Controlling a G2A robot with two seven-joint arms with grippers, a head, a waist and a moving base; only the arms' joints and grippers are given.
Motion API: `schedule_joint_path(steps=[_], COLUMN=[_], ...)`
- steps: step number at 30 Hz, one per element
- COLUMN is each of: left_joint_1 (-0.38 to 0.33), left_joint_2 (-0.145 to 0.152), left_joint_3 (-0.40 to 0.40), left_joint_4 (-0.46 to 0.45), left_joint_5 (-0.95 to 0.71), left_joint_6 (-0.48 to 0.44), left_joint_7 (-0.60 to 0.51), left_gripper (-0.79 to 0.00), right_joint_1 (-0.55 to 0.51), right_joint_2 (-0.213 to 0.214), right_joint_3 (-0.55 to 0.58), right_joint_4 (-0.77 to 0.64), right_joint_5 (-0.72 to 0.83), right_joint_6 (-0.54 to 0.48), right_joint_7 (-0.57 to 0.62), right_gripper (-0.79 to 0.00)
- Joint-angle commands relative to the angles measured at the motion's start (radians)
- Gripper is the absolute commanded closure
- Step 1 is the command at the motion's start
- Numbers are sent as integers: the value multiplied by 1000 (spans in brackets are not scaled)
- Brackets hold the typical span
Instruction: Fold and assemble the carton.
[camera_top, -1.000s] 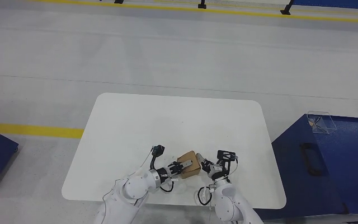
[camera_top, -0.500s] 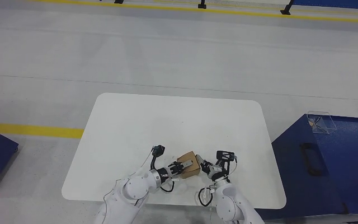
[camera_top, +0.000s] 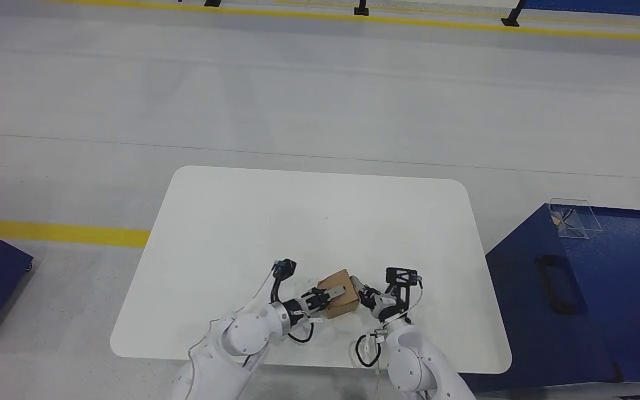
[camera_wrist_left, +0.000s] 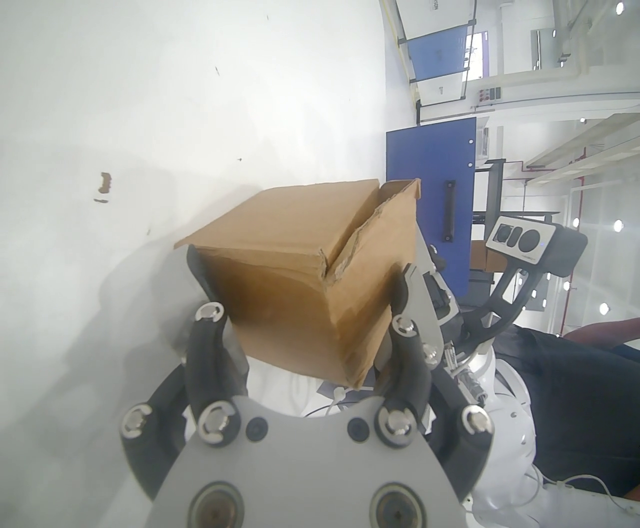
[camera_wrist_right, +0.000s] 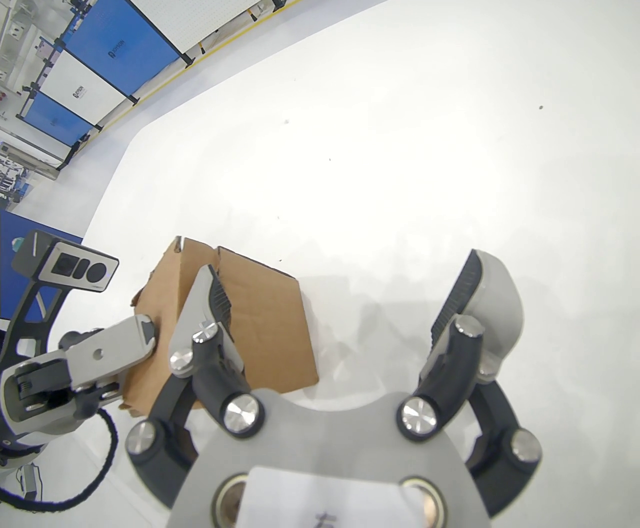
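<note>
Gently: with left fingers (camera_wrist_left: 202, 285) clamped on the carton (camera_wrist_left: 280, 235) by the tabletop's (camera_wrist_right: 400, 150) near edge, bring the spread right fingers (camera_wrist_right: 470, 285), empty beside its side wall, onto the raised flap (camera_wrist_left: 397, 192) beyond and press inward along the crease, squarely, without crushing

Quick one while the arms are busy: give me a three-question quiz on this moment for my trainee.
1. Fill in: the right hand is ___ (open or shut).
2. What grips the brown cardboard carton? A. the left hand B. the right hand C. nothing
3. True or false: the carton is a flat, unfolded sheet.

Key:
1. open
2. A, one finger on each side of the carton
3. false, it is folded into a box shape
</note>
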Motion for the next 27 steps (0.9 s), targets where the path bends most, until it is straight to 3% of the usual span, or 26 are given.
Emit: schedule_joint_path(steps=[1,27], left_joint_1=[-2,-4], left_joint_2=[-1,-1], left_joint_3=[2,-1], left_joint_4=[3,-9], left_joint_5=[1,7], left_joint_6=[-1,18], left_joint_7=[2,-5], left_gripper=[-631,-625], right_joint_1=[3,24], right_joint_2=[0,3], right_joint_3=[2,31], right_joint_4=[5,-3], right_joint_5=[0,26], right_joint_6=[-8,-21], right_joint_7=[5,68], right_gripper=[-785,-785])
